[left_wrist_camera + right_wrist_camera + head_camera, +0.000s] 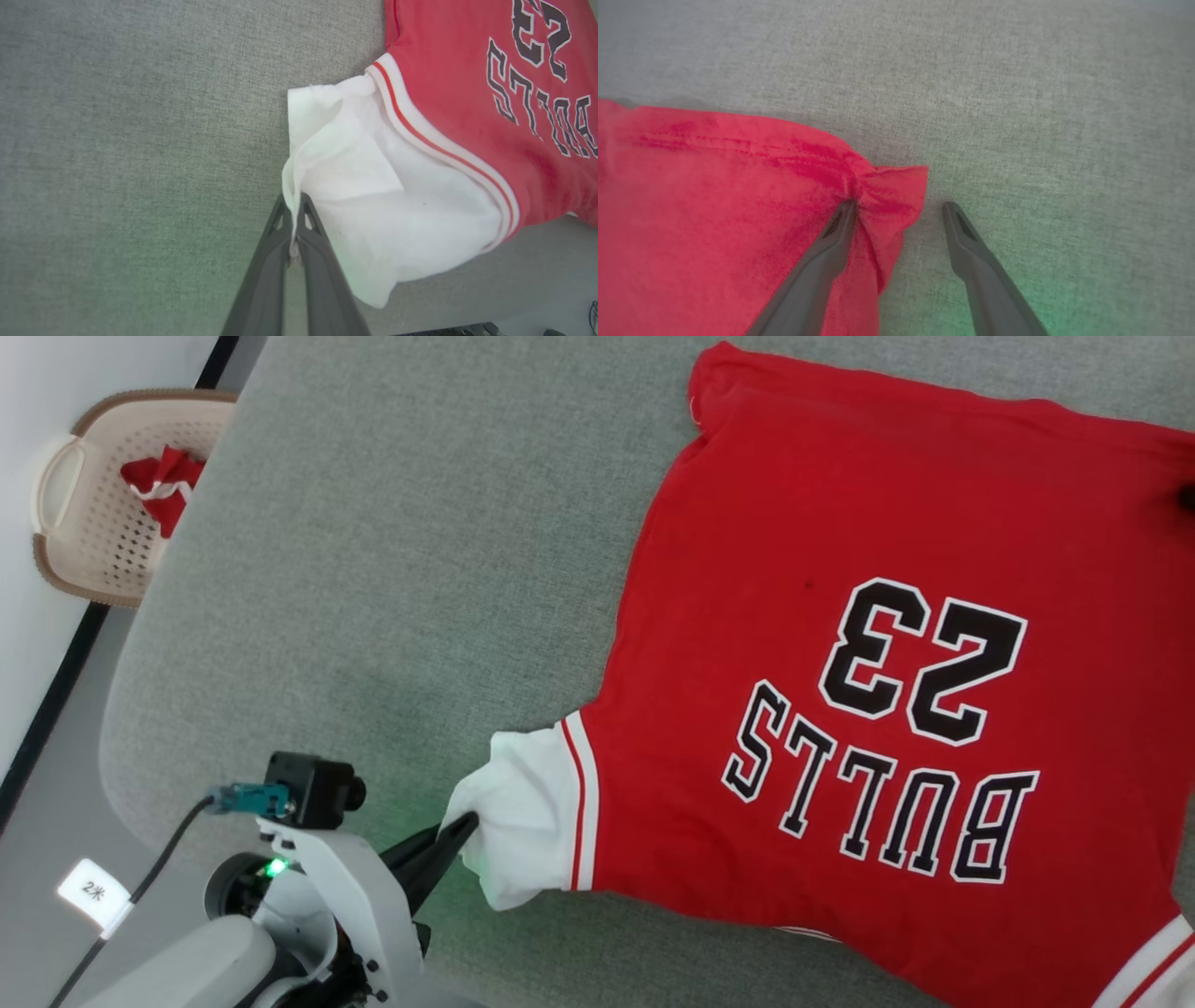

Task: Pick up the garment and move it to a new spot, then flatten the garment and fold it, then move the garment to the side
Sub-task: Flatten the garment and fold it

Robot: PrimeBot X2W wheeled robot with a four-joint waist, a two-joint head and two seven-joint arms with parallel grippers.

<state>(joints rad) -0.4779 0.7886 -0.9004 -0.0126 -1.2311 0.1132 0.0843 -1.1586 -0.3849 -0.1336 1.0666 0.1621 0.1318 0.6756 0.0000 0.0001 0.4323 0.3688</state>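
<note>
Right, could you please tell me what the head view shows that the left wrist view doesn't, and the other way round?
Head view adds: the pale basket holding a red cloth beyond the surface's edge, the garment spread out with its whole BULLS 23 lettering, and the left arm's wrist camera.
Left wrist view adds: a close look at the left gripper, its fingers shut on a thin fold at the white sleeve edge.
Shared: the sleeve, its striped trim, the red body and the grey surface.

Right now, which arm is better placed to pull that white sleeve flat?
Left, likely: the left gripper is shut on the white jersey sleeve. The right gripper stands open at a red jersey corner.
</note>
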